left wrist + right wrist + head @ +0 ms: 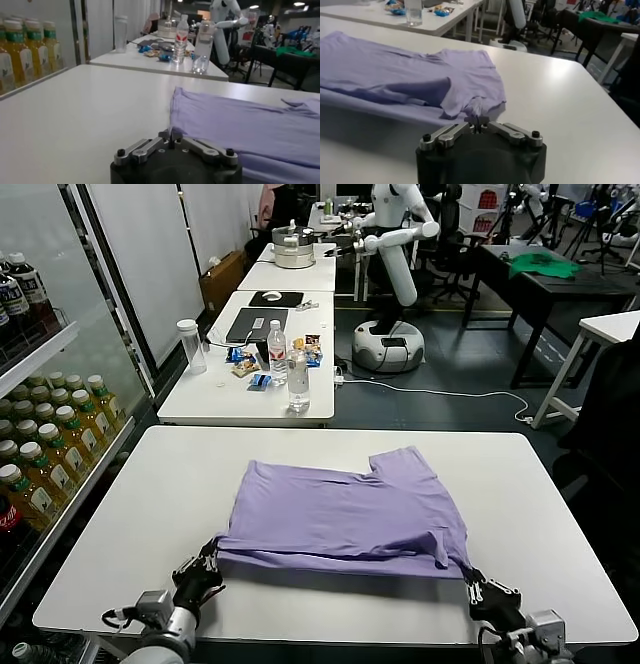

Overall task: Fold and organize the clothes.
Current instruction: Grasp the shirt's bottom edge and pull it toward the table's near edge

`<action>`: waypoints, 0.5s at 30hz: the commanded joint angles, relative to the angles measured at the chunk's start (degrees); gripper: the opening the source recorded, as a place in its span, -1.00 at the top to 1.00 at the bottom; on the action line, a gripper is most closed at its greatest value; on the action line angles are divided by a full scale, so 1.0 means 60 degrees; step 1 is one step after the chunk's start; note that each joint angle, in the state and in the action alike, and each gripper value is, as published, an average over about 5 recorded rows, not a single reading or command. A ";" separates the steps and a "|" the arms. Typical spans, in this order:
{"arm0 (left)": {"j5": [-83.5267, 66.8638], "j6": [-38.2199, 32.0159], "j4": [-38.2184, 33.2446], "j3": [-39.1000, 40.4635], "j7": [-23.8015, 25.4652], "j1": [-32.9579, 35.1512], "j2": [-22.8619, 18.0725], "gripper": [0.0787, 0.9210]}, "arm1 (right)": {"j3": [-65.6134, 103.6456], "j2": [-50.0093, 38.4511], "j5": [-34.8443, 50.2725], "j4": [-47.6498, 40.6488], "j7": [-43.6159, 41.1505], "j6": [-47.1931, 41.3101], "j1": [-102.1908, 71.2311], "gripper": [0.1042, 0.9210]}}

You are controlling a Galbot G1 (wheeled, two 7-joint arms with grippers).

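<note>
The lavender T-shirt (350,514) lies on the white table (130,514), partly doubled over, one sleeve pointing toward the far side. My left gripper (208,562) is shut on the shirt's near left corner (172,131), holding it a little off the table. At the near right, my right gripper (478,586) is shut on the other corner (476,111), where the fabric bunches between its fingers. The near edge hangs stretched between the two grippers. In the left wrist view the shirt (240,125) spreads away from the jaws.
Shelves of drink bottles (45,444) stand along the left side of the table. Beyond the far edge is another table (250,384) with water bottles (297,379), a cup and snacks. A white robot (395,264) and a black table with a green cloth (545,266) stand farther back.
</note>
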 commanded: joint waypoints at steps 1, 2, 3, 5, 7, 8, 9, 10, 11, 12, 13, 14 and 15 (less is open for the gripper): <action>0.0201 0.0039 -0.1354 -0.0187 -0.0017 0.1496 0.0071 0.95 | 0.0435 0.0002 -0.0037 0.0557 0.0002 -0.0011 -0.0954 0.93; 0.0274 0.0066 -0.1424 -0.0187 -0.0026 0.1614 0.0080 0.95 | 0.0460 -0.0001 -0.0078 0.0589 0.0002 -0.0066 -0.0996 0.91; 0.0339 0.0093 -0.1482 -0.0190 -0.0031 0.1714 0.0089 0.95 | 0.0478 -0.0002 -0.0137 0.0620 -0.0008 -0.0130 -0.1028 0.90; 0.0449 0.0157 -0.1582 -0.0201 -0.0041 0.1854 0.0107 0.95 | 0.0495 -0.0002 -0.0281 0.0664 -0.0041 -0.0247 -0.1052 0.81; 0.0540 0.0206 -0.1688 -0.0214 -0.0044 0.1961 0.0121 0.91 | 0.0484 0.0000 -0.0417 0.0690 -0.0078 -0.0242 -0.1015 0.69; 0.0589 0.0219 -0.1753 -0.0223 -0.0044 0.2000 0.0126 0.87 | 0.0470 0.0001 -0.0444 0.0708 -0.0080 -0.0172 -0.0965 0.60; 0.0632 0.0223 -0.1823 -0.0234 -0.0042 0.2028 0.0128 0.83 | 0.0455 0.0004 -0.0448 0.0732 -0.0074 -0.0070 -0.0904 0.54; 0.0665 0.0222 -0.1898 -0.0247 -0.0035 0.2041 0.0130 0.78 | 0.0444 0.0004 -0.0414 0.0765 -0.0054 0.0045 -0.0821 0.47; 0.0694 0.0220 -0.1988 -0.0265 -0.0027 0.2036 0.0134 0.72 | 0.0438 -0.0006 -0.0328 0.0812 -0.0022 0.0151 -0.0695 0.39; 0.0703 0.0217 -0.2067 -0.0284 -0.0019 0.2012 0.0141 0.66 | 0.0435 -0.0021 -0.0223 0.0857 0.0017 0.0238 -0.0555 0.33; 0.0691 0.0214 -0.2132 -0.0302 -0.0016 0.1938 0.0158 0.60 | 0.0433 -0.0052 -0.0085 0.0889 0.0073 0.0278 -0.0351 0.26; 0.0663 0.0213 -0.2178 -0.0323 -0.0018 0.1787 0.0184 0.53 | 0.0426 -0.0100 0.0060 0.0899 0.0134 0.0276 -0.0086 0.18; 0.0618 0.0214 -0.2196 -0.0341 -0.0025 0.1619 0.0217 0.49 | 0.0412 -0.0159 0.0205 0.0886 0.0194 0.0250 0.0189 0.12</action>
